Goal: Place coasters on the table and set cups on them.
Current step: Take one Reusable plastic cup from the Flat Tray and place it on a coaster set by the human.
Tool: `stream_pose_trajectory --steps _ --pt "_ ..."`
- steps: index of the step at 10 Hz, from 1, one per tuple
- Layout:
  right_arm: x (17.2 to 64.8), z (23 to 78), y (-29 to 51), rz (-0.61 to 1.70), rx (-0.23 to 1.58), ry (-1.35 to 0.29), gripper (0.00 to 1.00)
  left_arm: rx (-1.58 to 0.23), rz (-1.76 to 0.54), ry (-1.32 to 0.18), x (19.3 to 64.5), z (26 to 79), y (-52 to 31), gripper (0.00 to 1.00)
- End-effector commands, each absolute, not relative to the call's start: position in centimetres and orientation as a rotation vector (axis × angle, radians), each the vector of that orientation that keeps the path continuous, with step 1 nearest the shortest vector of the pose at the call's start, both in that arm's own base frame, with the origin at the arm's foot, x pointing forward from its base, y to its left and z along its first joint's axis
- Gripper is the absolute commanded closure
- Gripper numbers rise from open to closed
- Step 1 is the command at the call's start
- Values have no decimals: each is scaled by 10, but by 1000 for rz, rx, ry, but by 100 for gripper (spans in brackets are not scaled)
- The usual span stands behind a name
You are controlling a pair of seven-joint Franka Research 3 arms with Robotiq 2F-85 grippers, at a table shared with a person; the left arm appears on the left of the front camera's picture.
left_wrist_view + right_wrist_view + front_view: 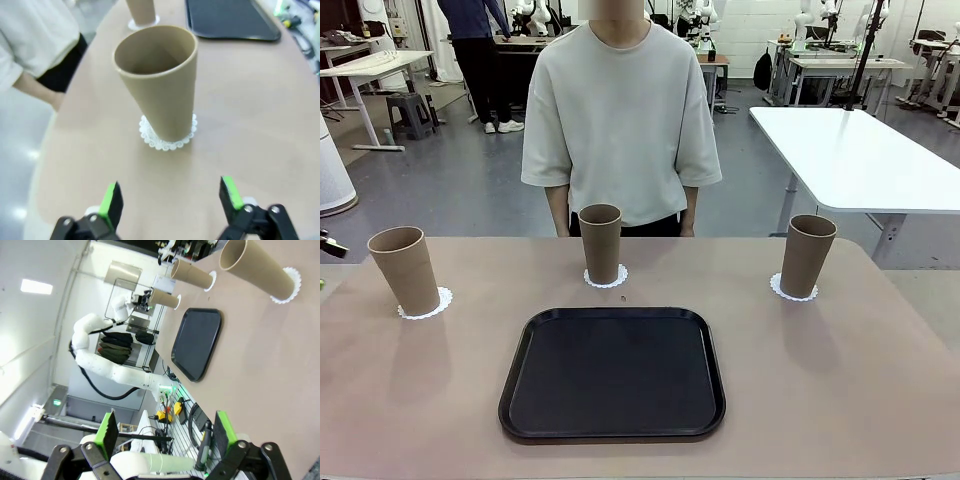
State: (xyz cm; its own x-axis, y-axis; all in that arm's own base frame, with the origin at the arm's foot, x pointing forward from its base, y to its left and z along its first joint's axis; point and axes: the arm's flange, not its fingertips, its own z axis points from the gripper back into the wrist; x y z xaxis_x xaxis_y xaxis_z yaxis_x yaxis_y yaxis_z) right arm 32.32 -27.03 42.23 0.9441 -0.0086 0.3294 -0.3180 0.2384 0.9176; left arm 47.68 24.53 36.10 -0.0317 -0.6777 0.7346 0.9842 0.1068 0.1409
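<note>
Three cups stand on the beige counter [840,380], each upright on its own coaster: the left cup [406,270] on the left coaster [441,303], the middle cup [600,243] on the middle coaster [619,276] just in front of the person [620,120], and the right cup [806,255] on the right coaster [782,290]. A black tray [612,372] lies bare between them, nearer the robot. By the look of it the task is done, so the coming move is likely a retreat. The left gripper [170,197] has its fingers spread wide and holds nothing; the left cup lies straight ahead of it, near but apart, long axis vertical, rim up, base centred on the doily. The right gripper [162,432] is likewise spread and empty, well apart from the right cup [257,270], which also stands rim up. Each arm is nearer its own side's cup; the middle cup is nearest the person
</note>
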Motion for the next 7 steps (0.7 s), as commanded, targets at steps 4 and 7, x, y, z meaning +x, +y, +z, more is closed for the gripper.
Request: stream_pose_trajectory --steps 4,7 --pt "323 425 -270 201 1319 -281 0 -271 -1466 -580 405 430 184 0" --pt "323 425 -270 201 1319 -281 0 -88 -1384 -422 377 468 143 0"
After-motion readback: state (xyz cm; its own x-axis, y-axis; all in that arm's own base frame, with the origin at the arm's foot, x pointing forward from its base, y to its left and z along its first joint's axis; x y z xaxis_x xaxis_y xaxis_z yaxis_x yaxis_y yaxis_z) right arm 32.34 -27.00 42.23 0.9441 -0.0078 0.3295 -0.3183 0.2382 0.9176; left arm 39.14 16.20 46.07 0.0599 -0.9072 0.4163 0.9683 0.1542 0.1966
